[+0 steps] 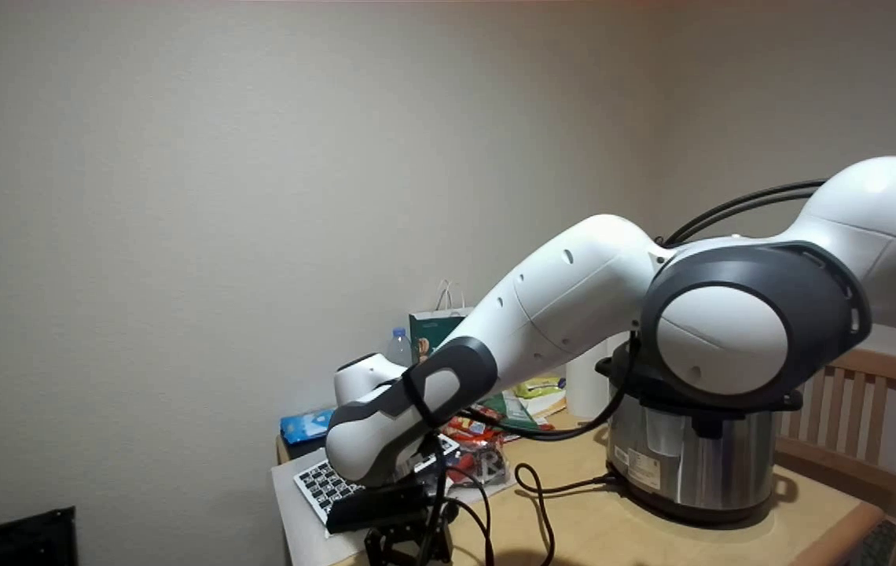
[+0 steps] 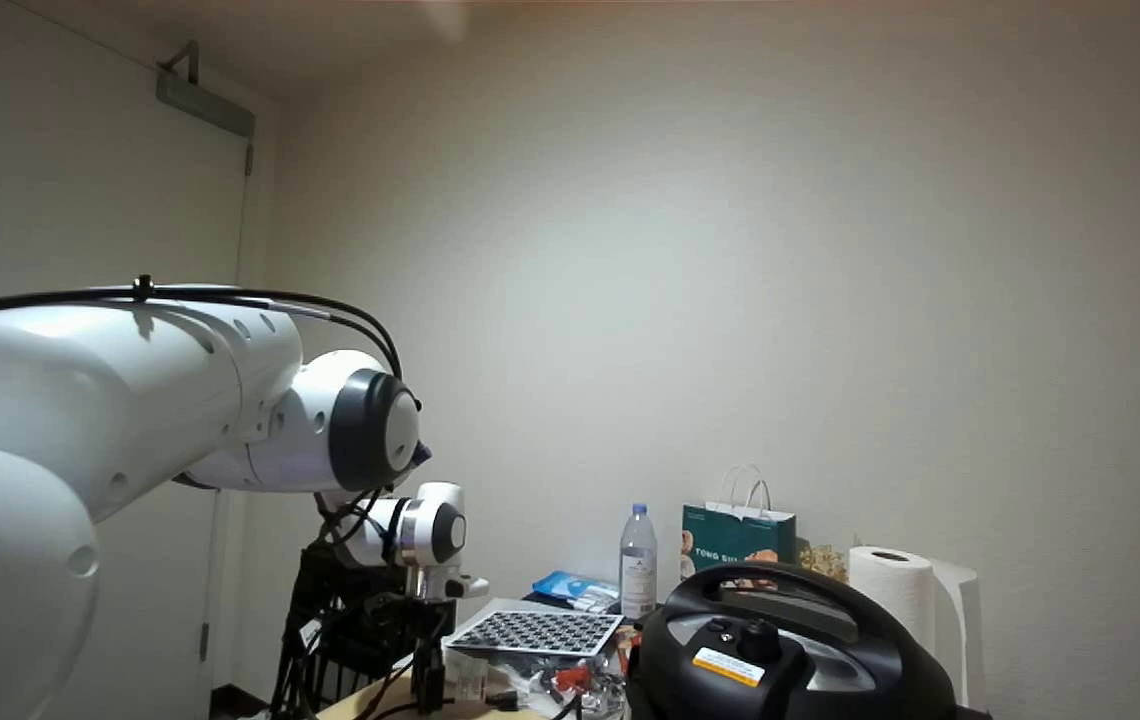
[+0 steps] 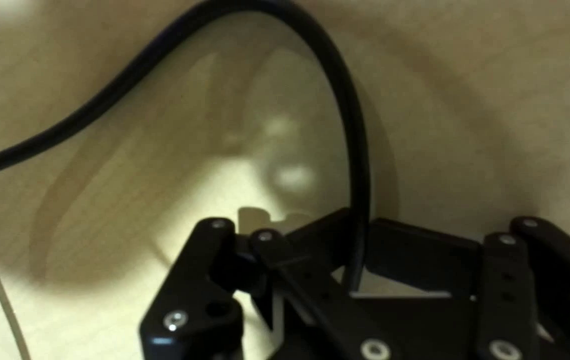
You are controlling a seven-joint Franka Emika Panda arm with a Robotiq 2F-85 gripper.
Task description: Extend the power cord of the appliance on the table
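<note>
The appliance is a steel and black electric cooker [image 1: 719,464] standing on the wooden table [image 1: 809,519]. Its black lid [image 2: 790,640] shows in an exterior view. A black power cord [image 1: 545,519] leaves its base, makes a small loop and runs towards the camera side of the table. My gripper [image 1: 409,538] is low over the table, left of the cooker; it also shows in an exterior view [image 2: 428,675]. In the wrist view, my gripper [image 3: 361,240] is shut on the cord [image 3: 352,115], which runs between the fingertips and curves away in an arc. The cord's plug end cannot be made out.
A black-and-white gridded board [image 2: 540,632] lies near the gripper. Plastic-wrapped items [image 1: 483,460], a bottle [image 2: 638,575], a green paper bag [image 2: 730,535] and a paper towel roll [image 2: 890,590] stand behind. A wooden chair [image 1: 864,417] is beside the table.
</note>
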